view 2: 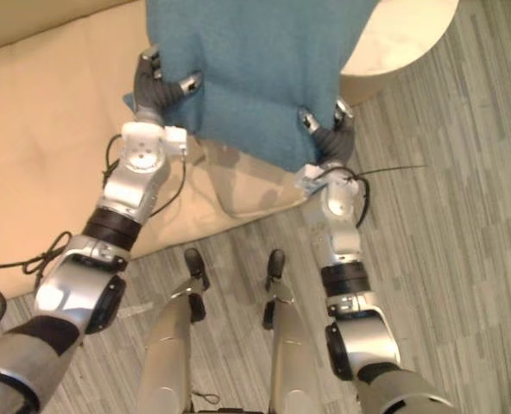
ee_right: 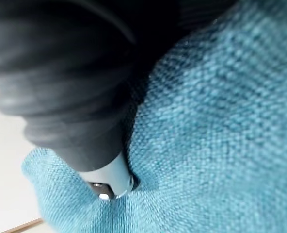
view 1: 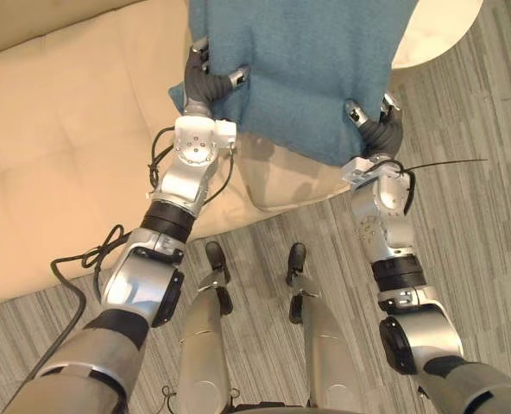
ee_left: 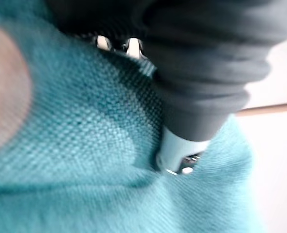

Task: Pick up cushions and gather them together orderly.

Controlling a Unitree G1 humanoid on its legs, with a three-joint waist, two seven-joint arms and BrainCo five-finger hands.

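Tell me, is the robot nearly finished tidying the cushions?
Not yet. No tidy pile of cushions is visible so far. In hand: the left hand and right hand grip one blue cushion, held over the cream sofa. Still to do: setting it down neatly.

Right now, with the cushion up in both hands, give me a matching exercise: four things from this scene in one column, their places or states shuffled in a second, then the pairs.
1. teal woven fabric cushion
2. cream padded sofa
3. grey striped floor
4. left hand

A. lies around the sofa's corner
B. clamped on the cushion's left edge
C. held up between the left hand and the right hand
D. spreads below the cushion

Pairs: 1-C, 2-D, 3-A, 4-B.
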